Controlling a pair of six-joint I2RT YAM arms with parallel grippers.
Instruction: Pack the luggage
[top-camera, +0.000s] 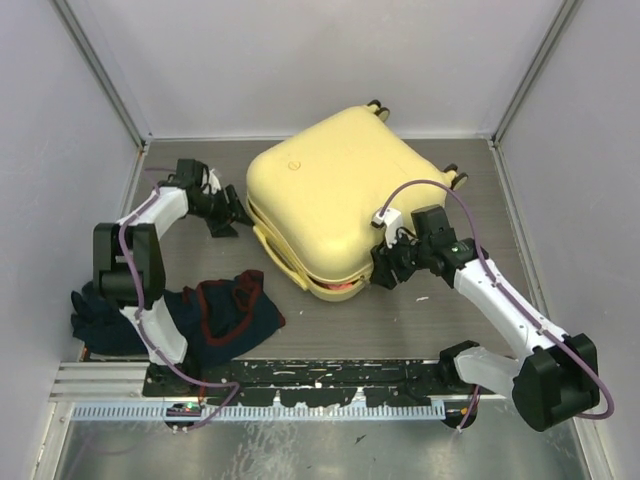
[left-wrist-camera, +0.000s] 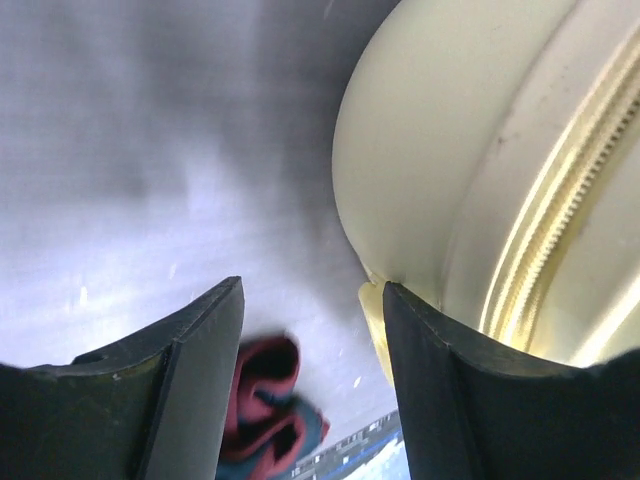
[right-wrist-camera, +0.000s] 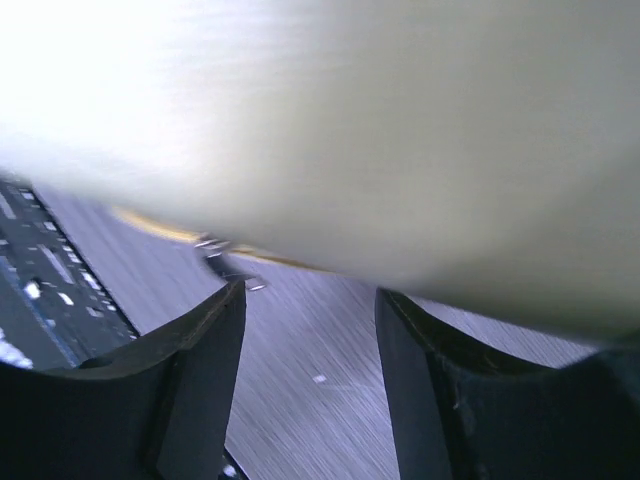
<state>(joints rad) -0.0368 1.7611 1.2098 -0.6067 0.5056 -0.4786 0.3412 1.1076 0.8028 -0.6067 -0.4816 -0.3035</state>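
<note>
grey table (top-camera: 350, 328), white walls | top: luggage (top-camera: 340, 190) mid-table, long axis diagonal; left gripper (top-camera: 232, 215) beside its left corner, right gripper (top-camera: 385, 268) at near-right corner | left wrist: fingers apart, empty, shell just right | right wrist: fingers apart, empty, shell above

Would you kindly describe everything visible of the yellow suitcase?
The luggage is a pale yellow hard-shell case with rounded corners, lying flat on the grey table. Black wheels sit on its far edge; a zipper runs round the seam. Its near edge gapes, showing something pink. The right gripper is at its near right corner, the left gripper by its left side.
</note>
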